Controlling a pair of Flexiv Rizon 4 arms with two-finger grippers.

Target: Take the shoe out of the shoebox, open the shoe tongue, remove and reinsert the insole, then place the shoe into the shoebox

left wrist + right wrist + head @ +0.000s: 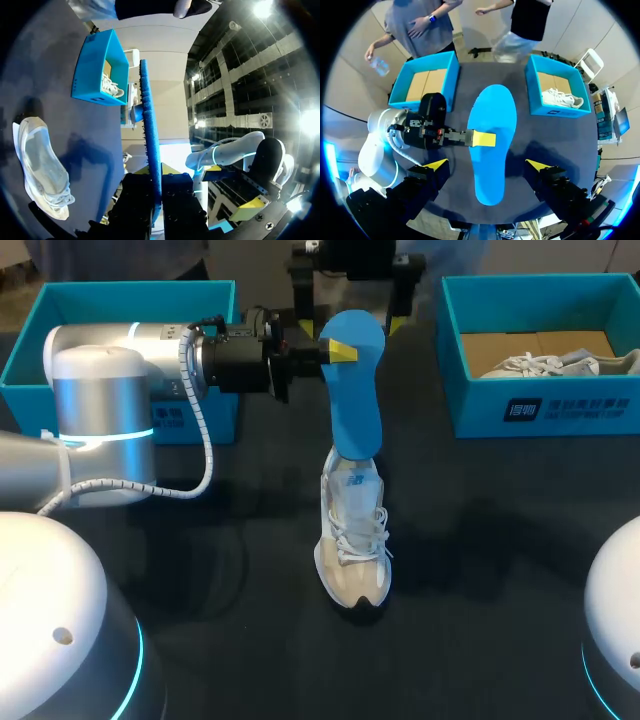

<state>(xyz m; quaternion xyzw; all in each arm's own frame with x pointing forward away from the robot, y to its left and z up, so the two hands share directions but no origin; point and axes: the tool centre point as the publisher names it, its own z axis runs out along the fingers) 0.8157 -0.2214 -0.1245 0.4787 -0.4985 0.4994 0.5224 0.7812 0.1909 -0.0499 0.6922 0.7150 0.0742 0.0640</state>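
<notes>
Since nothing steadies the shoe (352, 540) on the table (480, 580), a push from the insole (355, 400) could tip it or fold the insole. The left gripper (338, 350) pinches the insole's edge, and the right gripper (487, 164) hangs spread wide above it. I cannot tell whether the insole's lower end touches the shoe.

The left arm (100, 410) is a stack of brushed-silver and white cylinders with a glowing cyan ring (105, 437) at one joint. A white coiled cable (197, 430) loops along it to the black wrist block (235, 360) just behind the left tool (338, 350), which is black with yellow tips. The right arm (618, 610) shows a white dome edged in cyan. The right tool (487, 165) has black fingers capped by yellow wedges.
</notes>
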